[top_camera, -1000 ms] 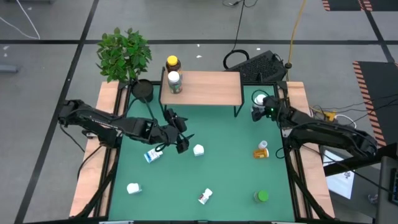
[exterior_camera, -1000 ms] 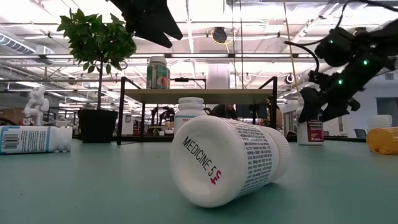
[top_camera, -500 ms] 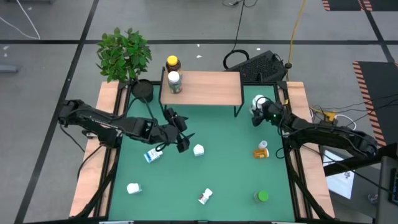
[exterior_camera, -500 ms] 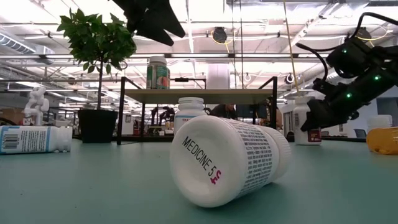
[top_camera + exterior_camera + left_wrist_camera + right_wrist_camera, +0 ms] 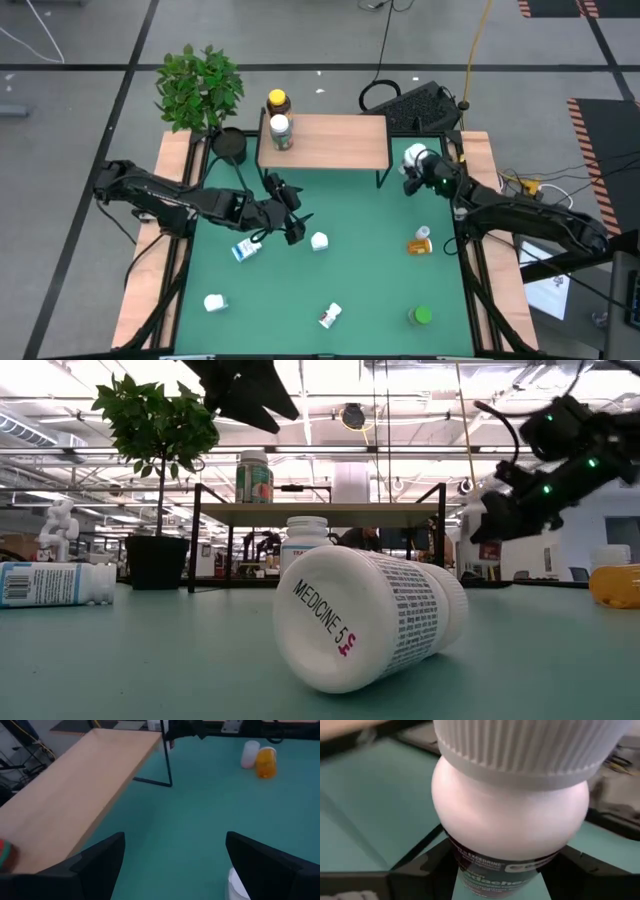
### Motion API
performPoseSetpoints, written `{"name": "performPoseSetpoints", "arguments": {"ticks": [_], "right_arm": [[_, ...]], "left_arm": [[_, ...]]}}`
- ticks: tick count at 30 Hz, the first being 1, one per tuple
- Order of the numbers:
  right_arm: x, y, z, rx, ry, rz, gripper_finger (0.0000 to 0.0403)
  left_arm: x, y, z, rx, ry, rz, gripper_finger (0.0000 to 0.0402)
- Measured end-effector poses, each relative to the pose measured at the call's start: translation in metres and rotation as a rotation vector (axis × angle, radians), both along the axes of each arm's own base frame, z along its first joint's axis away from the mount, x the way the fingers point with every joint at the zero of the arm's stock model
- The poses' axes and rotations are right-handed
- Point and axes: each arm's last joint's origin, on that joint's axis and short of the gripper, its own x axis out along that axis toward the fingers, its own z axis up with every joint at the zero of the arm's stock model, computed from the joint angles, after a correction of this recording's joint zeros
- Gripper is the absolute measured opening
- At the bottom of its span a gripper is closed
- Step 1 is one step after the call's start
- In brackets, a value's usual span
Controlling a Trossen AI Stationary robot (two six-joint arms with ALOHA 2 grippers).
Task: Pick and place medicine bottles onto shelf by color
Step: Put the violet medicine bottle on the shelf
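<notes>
High view: a white plastic pill bottle with a ribbed white cap (image 5: 413, 156) is gripped by the right gripper (image 5: 420, 172) beside the right end of the low shelf with a light wood top and thin black legs (image 5: 330, 142). From the low view the bottle (image 5: 478, 538) is seen lifted clear of the green table top (image 5: 200, 660), and in the right wrist view its body (image 5: 510, 815) is clamped between the two dark fingers (image 5: 420, 875). On the shelf's left end a white bottle with a green label (image 5: 281, 132) and an amber bottle with a yellow cap (image 5: 277, 101) are stood upright. The left gripper (image 5: 290, 222) is held over the table's middle left, its fingers (image 5: 95, 865) spread and empty, between a white bottle lying on its side (image 5: 246, 249) and another white bottle (image 5: 319, 241). An orange bottle (image 5: 420, 241), a green bottle (image 5: 421, 316) and two more white bottles (image 5: 330, 316) (image 5: 214, 302) are scattered nearer the table's front.
</notes>
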Motion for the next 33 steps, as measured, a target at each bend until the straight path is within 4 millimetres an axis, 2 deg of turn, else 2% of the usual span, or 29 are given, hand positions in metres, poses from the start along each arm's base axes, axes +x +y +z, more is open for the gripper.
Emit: {"name": "performPoseSetpoints", "arguments": {"ticks": [5, 10, 14, 22, 27, 30, 33], "right_arm": [[0.005, -0.007, 0.050, -0.040, 0.079, -0.061, 0.0224], [0.010, -0.004, 0.102, -0.103, 0.070, -0.007, 0.0224], [0.015, 0.005, 0.126, -0.140, 0.065, 0.073, 0.0224], [0.034, 0.038, 0.147, -0.129, -0.063, 0.379, 0.0224], [0.046, 0.061, 0.153, -0.153, -0.129, 0.520, 0.0224], [0.060, 0.075, 0.148, -0.127, -0.127, 0.608, 0.0224], [0.080, 0.094, 0.134, -0.089, -0.079, 0.701, 0.0224]], "left_arm": [[0.001, 0.006, 0.001, 0.003, -0.016, 0.055, 0.0349], [0.001, 0.009, 0.000, -0.007, -0.021, 0.070, 0.0349], [0.000, 0.008, 0.000, -0.012, -0.022, 0.072, 0.0349], [0.000, 0.004, 0.000, -0.015, -0.021, 0.061, 0.0349], [0.000, 0.004, 0.000, -0.021, -0.023, 0.065, 0.0349], [0.001, 0.004, -0.002, -0.034, -0.025, 0.073, 0.0349], [0.001, 0.001, -0.005, -0.054, -0.002, 0.046, 0.0349]]}}
